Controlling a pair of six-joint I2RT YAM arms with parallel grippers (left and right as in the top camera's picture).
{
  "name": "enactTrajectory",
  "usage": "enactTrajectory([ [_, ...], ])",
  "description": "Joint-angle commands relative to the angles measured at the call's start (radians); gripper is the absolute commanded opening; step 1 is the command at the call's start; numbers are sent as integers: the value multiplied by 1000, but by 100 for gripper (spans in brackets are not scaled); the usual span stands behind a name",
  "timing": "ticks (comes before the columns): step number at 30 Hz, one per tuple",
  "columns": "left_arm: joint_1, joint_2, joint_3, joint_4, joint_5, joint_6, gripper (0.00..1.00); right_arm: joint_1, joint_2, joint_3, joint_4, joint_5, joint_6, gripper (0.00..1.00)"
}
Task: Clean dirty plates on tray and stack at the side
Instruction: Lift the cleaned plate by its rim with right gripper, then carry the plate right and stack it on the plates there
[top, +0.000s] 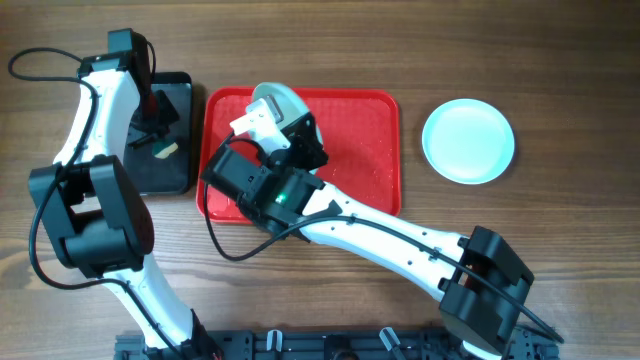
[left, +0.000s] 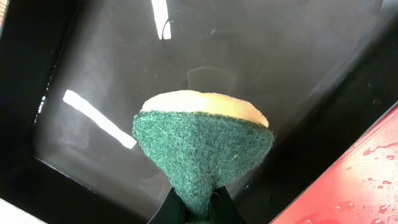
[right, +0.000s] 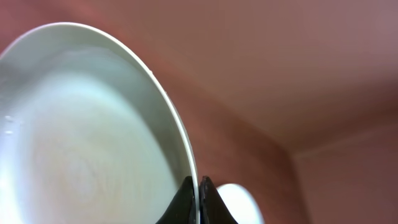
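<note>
My right gripper is shut on the rim of a cream-white plate, held on edge above the left part of the red tray; from overhead the plate shows at the tray's far left. A pale turquoise plate lies on the table to the right of the tray. My left gripper is shut on a green and yellow sponge and holds it inside the black tray. A third plate is out of view.
The black tray stands left of the red tray, and its wet bottom gleams. The red tray's wet corner shows in the left wrist view. The right arm stretches across the table's front.
</note>
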Motion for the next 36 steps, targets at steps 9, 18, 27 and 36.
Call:
enactTrajectory([
  [9,3,9,10,14,6,66,4,-294,-103,6,-93,-850,262,4],
  [18,21,9,10,92,-43,145,4,-762,-223,6,-180,-1313,200,4],
  [27,82,20,10,114,-55,207,4,-1150,-214,-94,-240,-1388,177,4],
  [36,96,69,10,152,-56,353,12,-1304,-213,-256,-149,-1390,155,4],
])
